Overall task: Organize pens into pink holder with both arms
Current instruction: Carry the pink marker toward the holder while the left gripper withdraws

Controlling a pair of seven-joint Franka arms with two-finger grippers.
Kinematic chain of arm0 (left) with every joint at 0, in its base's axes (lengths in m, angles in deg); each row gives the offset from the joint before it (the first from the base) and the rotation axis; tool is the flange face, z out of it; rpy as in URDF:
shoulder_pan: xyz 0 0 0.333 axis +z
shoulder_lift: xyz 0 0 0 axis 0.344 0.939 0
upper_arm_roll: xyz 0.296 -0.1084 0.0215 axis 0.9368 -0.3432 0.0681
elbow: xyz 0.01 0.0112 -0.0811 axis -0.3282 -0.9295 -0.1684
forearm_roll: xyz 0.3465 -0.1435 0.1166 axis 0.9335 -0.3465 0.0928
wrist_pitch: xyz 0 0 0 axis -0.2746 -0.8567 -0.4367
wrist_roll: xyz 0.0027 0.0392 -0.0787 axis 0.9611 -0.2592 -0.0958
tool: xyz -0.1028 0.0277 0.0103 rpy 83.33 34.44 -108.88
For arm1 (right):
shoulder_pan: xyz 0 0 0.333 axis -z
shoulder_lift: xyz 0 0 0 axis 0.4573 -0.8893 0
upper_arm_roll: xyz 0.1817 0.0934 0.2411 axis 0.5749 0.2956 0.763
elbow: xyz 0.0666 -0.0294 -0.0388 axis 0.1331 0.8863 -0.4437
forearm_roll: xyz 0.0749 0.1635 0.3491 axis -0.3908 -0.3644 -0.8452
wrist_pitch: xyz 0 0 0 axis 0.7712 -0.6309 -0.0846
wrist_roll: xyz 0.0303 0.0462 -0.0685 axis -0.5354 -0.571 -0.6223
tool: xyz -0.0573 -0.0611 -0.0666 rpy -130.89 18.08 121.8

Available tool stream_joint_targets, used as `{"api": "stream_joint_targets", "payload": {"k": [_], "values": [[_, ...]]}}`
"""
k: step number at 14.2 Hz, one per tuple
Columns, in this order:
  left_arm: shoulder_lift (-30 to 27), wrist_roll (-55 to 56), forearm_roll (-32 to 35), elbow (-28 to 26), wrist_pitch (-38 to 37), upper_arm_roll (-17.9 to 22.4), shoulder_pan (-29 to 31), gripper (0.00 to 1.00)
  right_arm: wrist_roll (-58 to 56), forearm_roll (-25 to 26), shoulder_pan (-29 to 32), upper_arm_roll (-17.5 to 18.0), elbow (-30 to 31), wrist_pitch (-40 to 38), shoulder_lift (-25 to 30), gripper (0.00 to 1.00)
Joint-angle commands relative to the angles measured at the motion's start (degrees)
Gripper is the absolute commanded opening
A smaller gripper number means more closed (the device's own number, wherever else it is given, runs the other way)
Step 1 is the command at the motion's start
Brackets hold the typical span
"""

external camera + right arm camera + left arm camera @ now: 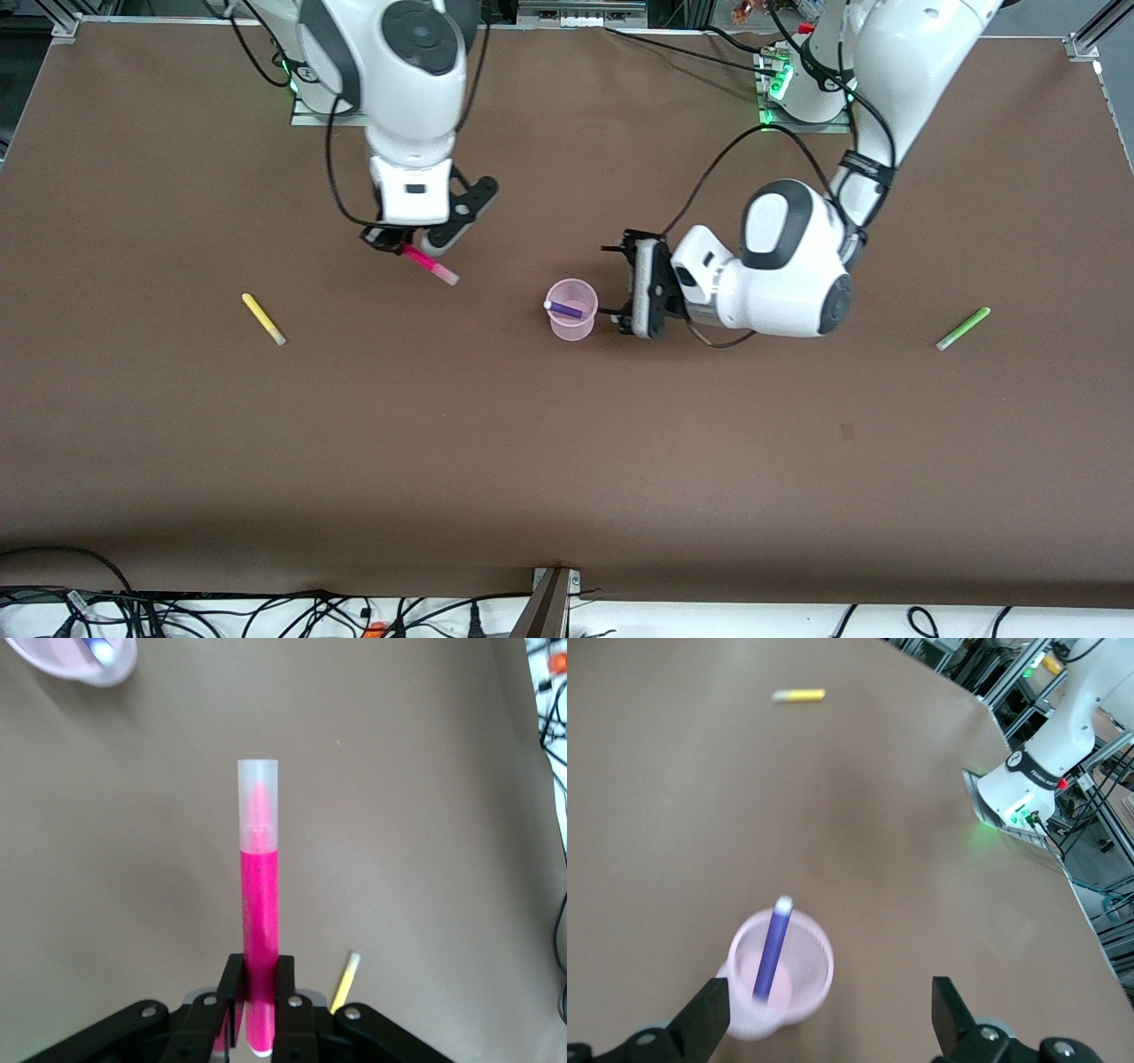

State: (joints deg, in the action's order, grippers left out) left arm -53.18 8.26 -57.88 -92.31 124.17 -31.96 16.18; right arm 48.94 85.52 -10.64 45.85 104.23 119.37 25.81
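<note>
The pink holder stands mid-table with the purple pen leaning inside it. My left gripper is open and empty just beside the holder, toward the left arm's end. In the left wrist view the holder sits close to one finger, with the purple pen in it. My right gripper is shut on the magenta pen, held above the table toward the right arm's end from the holder. In the right wrist view the magenta pen sticks out from my right gripper.
The yellow pen lies on the table toward the right arm's end. The light green pen lies toward the left arm's end. Both arm bases stand along the table's edge farthest from the front camera.
</note>
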Motion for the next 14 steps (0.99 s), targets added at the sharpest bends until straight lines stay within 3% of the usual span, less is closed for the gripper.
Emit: {"api": "stream_joint_targets", "payload": {"k": [1,4,7,10,12,14], "values": [[-1.44,6.68,7.64,-0.01,-5.60,-0.26,5.16,1.00,4.19,3.16,-4.84,-0.76,-7.08,-1.91,-5.82,0.00],[-4.43,15.02,23.10,1.13,-9.82,-0.35,10.09,1.00,7.70,9.40,-10.64,-0.84,-12.09,-1.91,-12.23,0.00],[-5.31,23.36,38.22,7.26,-18.42,-0.26,10.88,1.00,9.83,14.23,-13.46,-1.02,-15.88,-1.91,-17.78,0.00],[-5.49,34.08,45.71,14.56,-32.19,-0.26,10.97,1.00,9.83,23.28,-18.56,-2.07,-17.80,-4.18,-22.43,0.00],[-5.58,40.68,51.51,19.75,-41.17,-0.35,10.80,1.00,9.22,24.09,-19.36,-2.42,-20.88,-6.57,-25.34,0.00],[-6.27,50.76,51.88,21.70,-46.55,-0.43,10.80,1.00,7.99,25.14,-19.45,-2.34,-21.07,-6.40,-26.66,0.00]]}}
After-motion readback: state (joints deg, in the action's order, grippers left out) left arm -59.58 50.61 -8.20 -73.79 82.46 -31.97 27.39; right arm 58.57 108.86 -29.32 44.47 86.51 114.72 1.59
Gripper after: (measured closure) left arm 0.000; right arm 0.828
